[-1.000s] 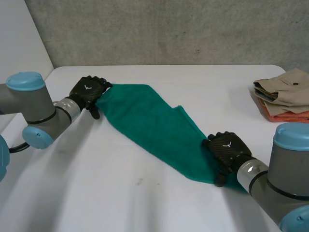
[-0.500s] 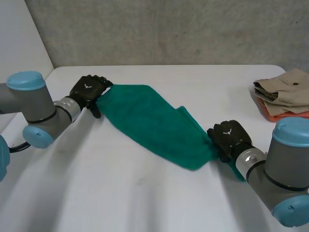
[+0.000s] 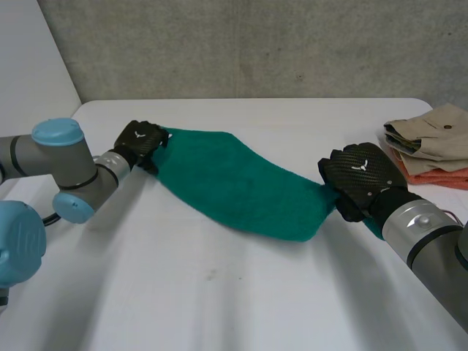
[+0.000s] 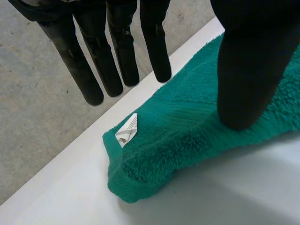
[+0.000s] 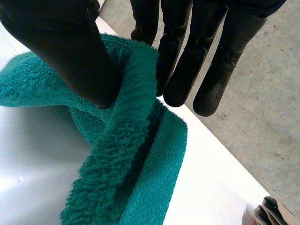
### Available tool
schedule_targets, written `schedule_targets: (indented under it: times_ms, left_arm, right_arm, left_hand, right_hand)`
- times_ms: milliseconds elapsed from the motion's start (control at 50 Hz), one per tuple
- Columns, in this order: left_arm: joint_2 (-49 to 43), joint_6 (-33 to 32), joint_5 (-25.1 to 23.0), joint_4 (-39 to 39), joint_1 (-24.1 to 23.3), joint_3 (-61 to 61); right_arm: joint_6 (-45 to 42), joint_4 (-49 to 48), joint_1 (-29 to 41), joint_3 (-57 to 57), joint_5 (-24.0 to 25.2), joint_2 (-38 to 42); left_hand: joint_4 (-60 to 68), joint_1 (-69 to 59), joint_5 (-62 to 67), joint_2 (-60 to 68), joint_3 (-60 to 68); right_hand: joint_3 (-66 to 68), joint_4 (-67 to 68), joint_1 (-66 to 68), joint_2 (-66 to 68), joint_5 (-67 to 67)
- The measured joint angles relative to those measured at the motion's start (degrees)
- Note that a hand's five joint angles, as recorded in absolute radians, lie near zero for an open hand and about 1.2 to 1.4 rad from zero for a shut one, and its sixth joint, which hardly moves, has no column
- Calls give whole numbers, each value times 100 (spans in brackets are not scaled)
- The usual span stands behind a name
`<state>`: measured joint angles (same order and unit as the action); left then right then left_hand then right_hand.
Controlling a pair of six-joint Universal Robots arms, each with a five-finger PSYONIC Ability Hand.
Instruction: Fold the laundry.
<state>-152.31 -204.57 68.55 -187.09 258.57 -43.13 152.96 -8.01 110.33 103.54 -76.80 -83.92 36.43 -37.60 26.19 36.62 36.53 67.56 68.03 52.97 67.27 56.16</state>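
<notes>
A green towel [image 3: 241, 186] lies stretched across the white table [image 3: 219, 307] between my two hands. My left hand [image 3: 139, 139] is at its far left corner. In the left wrist view the thumb [image 4: 243, 70] presses down on the towel [image 4: 187, 126] near a white tag [image 4: 126, 132], while the straight fingers [image 4: 115, 56] hover past the edge, off the cloth. My right hand [image 3: 362, 175] is shut on the towel's right end and holds it above the table. In the right wrist view the thumb [image 5: 70, 47] and fingers [image 5: 187, 61] pinch a bunched fold of the towel [image 5: 126, 178].
A pile of folded clothes [image 3: 431, 139], beige on top of orange, sits at the table's far right edge, close behind my right hand. Its corner [image 5: 269, 213] appears beyond the towel in the right wrist view. A grey wall stands behind the table.
My right hand closed on the towel's right end, then lifted it up and away from the near edge. The towel's near edge left the table. My left arm shifted slightly inward.
</notes>
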Motion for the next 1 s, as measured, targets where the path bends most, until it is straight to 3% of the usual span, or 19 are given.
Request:
schedule_targets:
  times_ms: [60, 80, 180, 220, 260, 340, 540, 800, 860, 900, 940, 960, 1000]
  left_arm:
    - [-74, -10, 6, 4, -7, 41]
    - [-87, -13, 9, 5, -9, 42]
    - [-56, -22, 23, 9, -17, -41]
    - [-9, -22, 25, 13, -16, -88]
    - [105, -23, 29, 30, -14, -178]
    - [396, -26, 36, 55, 3, -401]
    - [962, -33, -6, 65, 75, -911]
    - [127, -555, 22, 52, 139, -327]
    - [-20, -680, 54, 53, 138, -154]
    - [-69, -721, 90, 46, 135, -76]
    - [-77, -744, 150, 29, 125, -29]
    - [-48, -752, 227, 11, 106, -19]
    - [62, -748, 397, -28, 68, -44]
  right_arm:
    - [36, -6, -7, -1, 4, 2]
    - [47, -10, -10, -7, 5, 6]
    - [65, -23, -23, -73, 5, 27]
    - [62, -28, -26, -101, 9, 33]
    - [55, -34, -30, -137, 16, 44]
    - [49, -36, -49, -187, 28, 72]
    - [54, -29, -157, -205, 43, 120]
    - [59, -31, -175, -189, 31, 122]
    - [59, -33, -181, -187, 32, 127]
    - [57, -36, -184, -187, 35, 133]
    - [55, -40, -186, -192, 38, 144]
    - [54, -43, -189, -201, 39, 155]
    - [52, -47, -192, -222, 41, 175]
  left_hand:
    - [526, -544, 505, 500, 504]
    - [1256, -1314, 1221, 1292, 1283]
    - [1963, -1839, 1933, 1937, 1936]
    - [1876, -1734, 1860, 1831, 1856]
    - [472, -153, 502, 387, 481]
    - [-808, 1072, -797, -810, -777]
    - [-1020, 1107, -1015, -990, -954]
    - [-986, 1073, -970, -962, -929]
    - [-629, 703, -598, -607, -595]
    - [1115, -1281, 1110, 1198, 1093]
    - [1115, -1281, 1110, 1198, 1093]
    - [2900, -2801, 2819, 2911, 2855]
    - [3185, -2802, 2929, 3159, 3128]
  right_hand:
    - [0, 0, 0, 0, 0]
    - [0, 0, 0, 0, 0]
    - [0, 0, 0, 0, 0]
    - [0, 0, 0, 0, 0]
    - [0, 0, 0, 0, 0]
    - [0, 0, 0, 0, 0]
    - [0, 1, 0, 0, 0]
    - [0, 2, 0, 0, 0]
    - [0, 2, 0, 0, 0]
    - [0, 1, 0, 0, 0]
    - [0, 2, 0, 0, 0]
    - [0, 2, 0, 0, 0]
    - [0, 2, 0, 0, 0]
